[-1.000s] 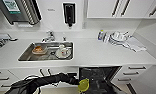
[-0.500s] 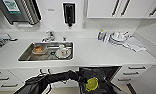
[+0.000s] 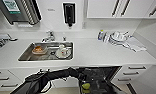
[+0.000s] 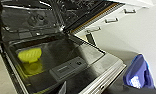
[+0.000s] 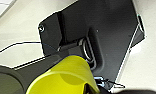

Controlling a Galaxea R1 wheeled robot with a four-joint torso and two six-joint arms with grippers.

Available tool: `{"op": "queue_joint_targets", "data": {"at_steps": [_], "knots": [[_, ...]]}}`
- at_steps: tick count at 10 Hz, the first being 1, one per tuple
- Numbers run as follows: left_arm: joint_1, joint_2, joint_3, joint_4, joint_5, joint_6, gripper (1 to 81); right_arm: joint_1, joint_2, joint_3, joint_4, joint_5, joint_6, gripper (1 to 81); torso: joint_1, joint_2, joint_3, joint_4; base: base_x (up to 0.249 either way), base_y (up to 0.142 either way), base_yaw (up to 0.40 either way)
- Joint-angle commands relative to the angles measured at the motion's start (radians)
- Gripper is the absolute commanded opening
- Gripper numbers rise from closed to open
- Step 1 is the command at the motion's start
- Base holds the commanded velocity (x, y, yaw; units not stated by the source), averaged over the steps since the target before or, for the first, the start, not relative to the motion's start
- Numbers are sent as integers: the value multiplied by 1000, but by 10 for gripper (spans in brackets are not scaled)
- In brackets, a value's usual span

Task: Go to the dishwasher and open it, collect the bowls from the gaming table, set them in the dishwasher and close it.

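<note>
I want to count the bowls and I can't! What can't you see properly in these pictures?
- The dishwasher racks: head view, dark inside, partly behind the robot's left arm.
- The yellow-green bowl: right wrist view, cut off by the picture's edge; what holds it is hidden.
- The dishes in the sink: head view, too blurred to count.

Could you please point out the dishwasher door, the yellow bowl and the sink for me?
Dishwasher door (image 4: 76, 62), left wrist view: on the open door's inner panel.
Yellow bowl (image 4: 30, 55), left wrist view: on its outer side.
Sink (image 3: 27, 53), head view: on its steel left wall.
</note>
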Motion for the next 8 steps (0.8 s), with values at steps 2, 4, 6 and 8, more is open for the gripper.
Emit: {"op": "queue_joint_targets", "data": {"at_steps": [2, 4, 6, 8], "knots": [[-44, -97, 108, -20, 32, 13, 811, 40, -37, 41, -2, -69, 7, 10, 0, 0, 0, 0, 0, 0, 0], [62, -270, 254, 28, 28, 88, 811, 81, -124, 182, -3, -70, 7, 10, 0, 0, 0, 0, 0, 0, 0], [141, -428, 353, 53, 26, 125, 811, 128, -281, 400, 0, -76, 7, 10, 0, 0, 0, 0, 0, 0, 0], [295, -559, 442, 103, -47, 162, 811, 171, -397, 515, 6, -47, 8, 10, 0, 0, 0, 0, 0, 0, 0]]}}
